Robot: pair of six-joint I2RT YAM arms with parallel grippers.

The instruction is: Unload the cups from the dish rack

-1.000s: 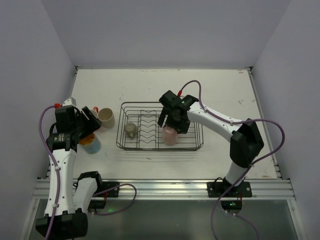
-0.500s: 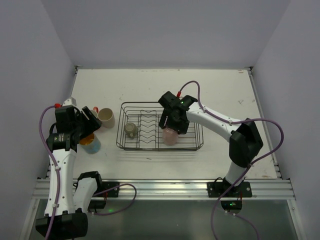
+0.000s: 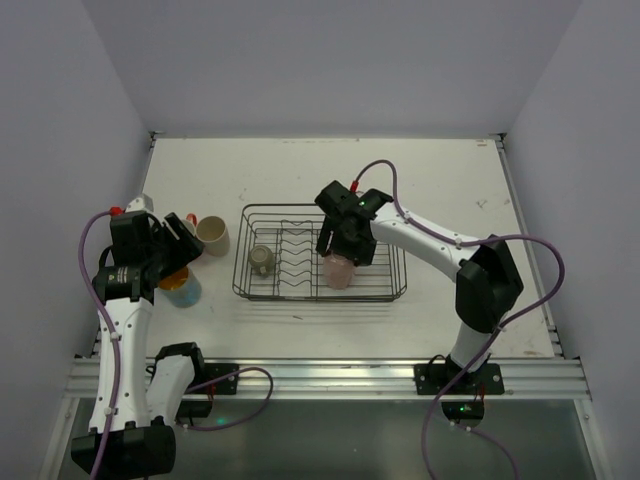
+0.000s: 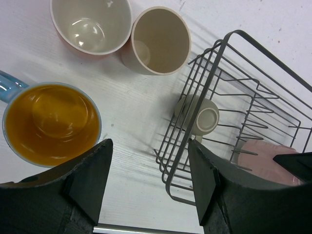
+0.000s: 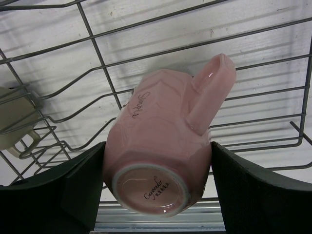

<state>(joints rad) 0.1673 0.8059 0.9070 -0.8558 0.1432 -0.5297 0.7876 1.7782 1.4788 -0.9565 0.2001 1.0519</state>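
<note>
The right gripper (image 5: 157, 168) had its two dark fingers (image 5: 73, 190) set against opposite sides of the pink mug (image 5: 156, 131), the jaws mostly open, with no gap visible on either side. The mug was tipped so that its printed base faced the wrist camera and its handle stuck up and away to the right. Whether it rested on the wires or had cleared them could not be told. It sat in the right half of the dish rack (image 3: 385, 272), towards the front edge and just beside the row of upright dividers. On the far side of those dividers, in the left half, the olive-grey mug (image 3: 261, 260) stood upside down on the wires. The left gripper (image 4: 149, 146) hung wide apart and held nothing, with bare table (image 3: 440, 190) showing between its fingers, just left of the rack's corner. Three mugs stood upright on the table to the left of the rack: the light blue mug (image 4: 51, 124) nearest the left arm, and beyond it the orange mug (image 4: 90, 24) and the beige mug (image 4: 161, 41), close together.
</note>
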